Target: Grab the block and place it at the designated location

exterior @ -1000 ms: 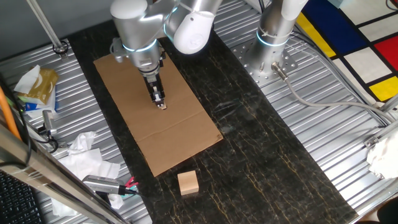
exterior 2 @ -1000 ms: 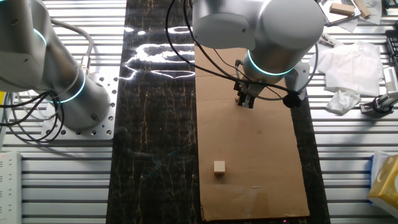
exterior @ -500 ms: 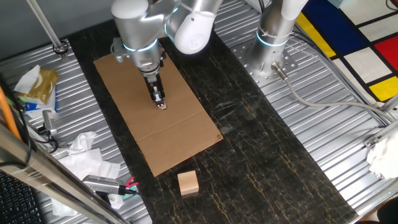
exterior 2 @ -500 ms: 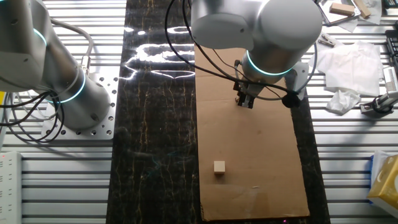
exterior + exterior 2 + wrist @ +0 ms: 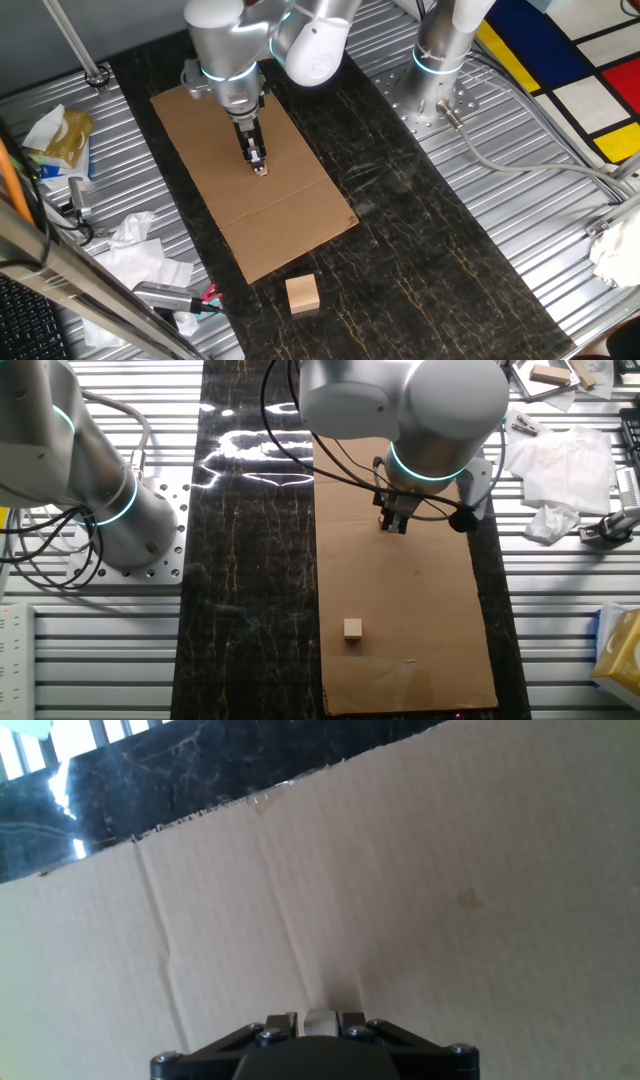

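Observation:
My gripper (image 5: pixel 260 166) stands low over the middle of the brown cardboard sheet (image 5: pixel 300 205), fingers pointing down. It is shut on the block (image 5: pixel 321 1020), a tiny pale cube pinched between the two dark fingers at the bottom of the hand view. From the side, the block (image 5: pixel 263 171) shows as a pale speck at the fingertips, at or just above the sheet. The other fixed view has the gripper (image 5: pixel 392 525) over the sheet's upper half. The designated location is not visible in any view; it may be hidden under the hand.
A slightly bigger pale block (image 5: pixel 352 628) lies on the cardboard (image 5: pixel 440 620), well away from the gripper. A much larger wooden cube (image 5: pixel 302 294) sits on the dark table off the sheet's end. Crumpled paper and tools (image 5: pixel 150 262) lie beside the table. A second arm's base (image 5: pixel 110 510) stands at the side.
The arm's upper body has shifted slightly. The gripper tip has hardly moved and stays shut on the block over the same part of the cardboard.

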Available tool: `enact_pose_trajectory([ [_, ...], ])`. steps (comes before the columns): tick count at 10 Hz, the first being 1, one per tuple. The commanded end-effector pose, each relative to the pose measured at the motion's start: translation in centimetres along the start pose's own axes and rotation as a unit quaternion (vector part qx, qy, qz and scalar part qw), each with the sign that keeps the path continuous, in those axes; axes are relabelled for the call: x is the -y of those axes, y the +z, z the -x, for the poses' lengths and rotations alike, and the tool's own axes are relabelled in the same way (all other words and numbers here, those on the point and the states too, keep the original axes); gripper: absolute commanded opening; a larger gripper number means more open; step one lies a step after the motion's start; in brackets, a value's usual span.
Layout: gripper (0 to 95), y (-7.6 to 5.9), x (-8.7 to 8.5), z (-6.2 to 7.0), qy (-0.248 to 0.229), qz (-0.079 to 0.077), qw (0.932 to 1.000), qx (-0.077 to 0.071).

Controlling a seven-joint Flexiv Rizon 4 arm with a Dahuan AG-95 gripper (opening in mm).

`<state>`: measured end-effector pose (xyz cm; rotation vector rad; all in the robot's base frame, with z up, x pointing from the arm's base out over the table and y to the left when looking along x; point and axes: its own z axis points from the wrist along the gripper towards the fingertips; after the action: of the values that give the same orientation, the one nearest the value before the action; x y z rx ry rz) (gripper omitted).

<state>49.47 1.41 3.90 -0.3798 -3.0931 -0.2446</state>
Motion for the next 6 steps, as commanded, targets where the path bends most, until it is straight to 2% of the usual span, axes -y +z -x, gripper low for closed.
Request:
enact_pose_trajectory([
  [1, 19.0, 0.0, 0.0, 0.0, 0.003, -0.001, 1.0, 0.0],
  [4, 19.0, -0.2, -0.1, 0.3, -0.004, -0.011, 0.9999, 0.002],
  [6, 19.0, -1.0, 0.1, 1.3, -0.006, -0.017, 0.9998, 0.003],
])
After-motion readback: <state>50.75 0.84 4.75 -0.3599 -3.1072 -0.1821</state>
